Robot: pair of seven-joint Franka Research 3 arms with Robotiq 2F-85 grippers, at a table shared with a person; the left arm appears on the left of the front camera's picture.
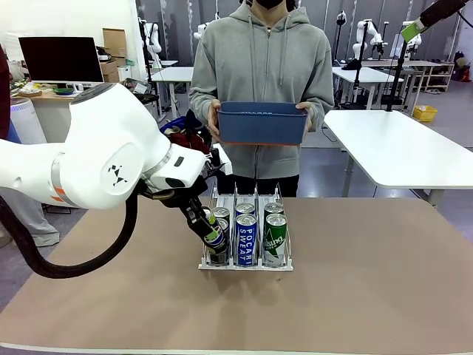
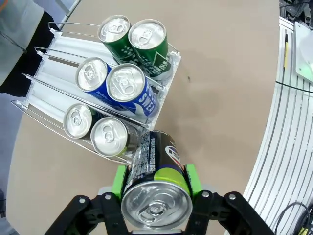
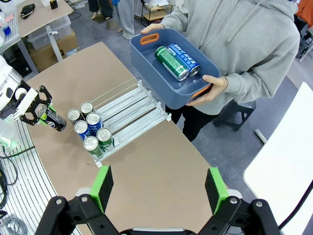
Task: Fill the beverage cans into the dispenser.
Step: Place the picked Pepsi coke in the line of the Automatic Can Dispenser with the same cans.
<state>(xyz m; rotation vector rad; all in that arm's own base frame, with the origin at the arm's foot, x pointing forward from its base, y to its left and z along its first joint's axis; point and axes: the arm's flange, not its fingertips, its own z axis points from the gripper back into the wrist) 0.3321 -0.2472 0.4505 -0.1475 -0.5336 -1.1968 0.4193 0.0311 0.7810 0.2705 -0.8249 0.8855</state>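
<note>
Ok so the left fingers (image 2: pixel 119 182) are clamped on a black can (image 2: pixel 157 152), a green pad on each side. It's hanging tilted just off the front-left corner of the rack (image 2: pixel 51 54), and that's the bit that worries me.

The left lane already has two cans (image 1: pixel 221 215) parked at its front end, so the free room is behind them, toward the person. If the arm pushes straight down from here, my guess is the can's bottom rim clips the front can or a side wire. A rack that light would probably skid on the table (image 1: pixel 369 281). Letting go at that tilt looks bad too, since a slim can would likely topple and roll.

The blue cans (image 1: pixel 246 238) and green cans (image 1: pixel 275 235) in the next lanes sit close enough to get bumped.

Behind the rack the person holds a blue bin (image 1: pixel 262 126) with two more cans (image 3: pixel 177 59), so a long reach over could meet it.

The right fingers (image 3: pixel 102 188) are spread wide and empty, high over the table.
</note>
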